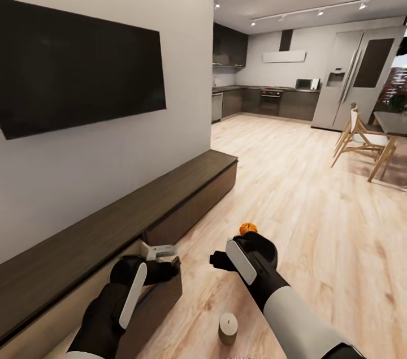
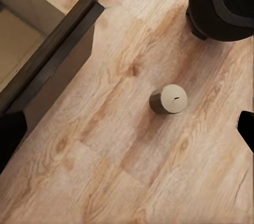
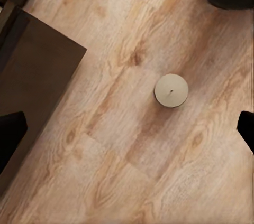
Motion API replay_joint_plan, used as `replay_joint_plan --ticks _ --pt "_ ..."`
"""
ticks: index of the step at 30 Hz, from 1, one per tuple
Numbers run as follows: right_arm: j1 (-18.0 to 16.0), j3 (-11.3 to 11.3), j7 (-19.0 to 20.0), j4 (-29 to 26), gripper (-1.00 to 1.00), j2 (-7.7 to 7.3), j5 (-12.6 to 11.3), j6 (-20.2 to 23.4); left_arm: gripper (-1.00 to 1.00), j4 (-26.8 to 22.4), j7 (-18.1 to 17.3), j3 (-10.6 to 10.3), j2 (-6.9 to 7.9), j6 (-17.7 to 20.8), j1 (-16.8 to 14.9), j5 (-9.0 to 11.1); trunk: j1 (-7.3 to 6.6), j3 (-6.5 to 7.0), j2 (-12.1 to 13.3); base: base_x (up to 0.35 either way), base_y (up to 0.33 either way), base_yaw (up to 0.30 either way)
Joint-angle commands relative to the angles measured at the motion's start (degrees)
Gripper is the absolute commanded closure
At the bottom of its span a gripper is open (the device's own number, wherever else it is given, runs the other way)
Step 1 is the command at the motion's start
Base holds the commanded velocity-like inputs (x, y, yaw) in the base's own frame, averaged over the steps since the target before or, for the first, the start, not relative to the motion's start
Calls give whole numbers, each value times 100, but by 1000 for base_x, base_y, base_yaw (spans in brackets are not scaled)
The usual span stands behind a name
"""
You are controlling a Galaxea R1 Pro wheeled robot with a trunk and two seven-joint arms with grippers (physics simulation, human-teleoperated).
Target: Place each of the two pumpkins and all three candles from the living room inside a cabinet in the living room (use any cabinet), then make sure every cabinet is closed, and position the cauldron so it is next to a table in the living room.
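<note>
The light plank wood floor (image 1: 294, 189) shows warm grain with a soft sheen. On it stands a matt beige waxy cylinder candle (image 1: 228, 328). Beside the candle, the long dark-brown wooden cabinet (image 1: 169, 192) looks smooth and matt, its open drawer pale wood inside (image 2: 16, 39).

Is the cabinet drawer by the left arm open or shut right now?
Open. The drawer is pulled out from the cabinet, its pale inside visible, and its dark front juts over the floor.
</note>
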Motion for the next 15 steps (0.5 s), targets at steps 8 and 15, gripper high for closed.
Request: replay_joint_plan --ticks 8,15 --pt "-6 15 -56 -3 -100 0 -55 3 -100 -8 43 -1 1 23 -2 51 0 -6 -3 0 0 -293" --pt "-6 15 -56 -3 -100 0 -55 3 -100 -8 43 5 1 18 0 57 0 -6 -3 0 0 -293"
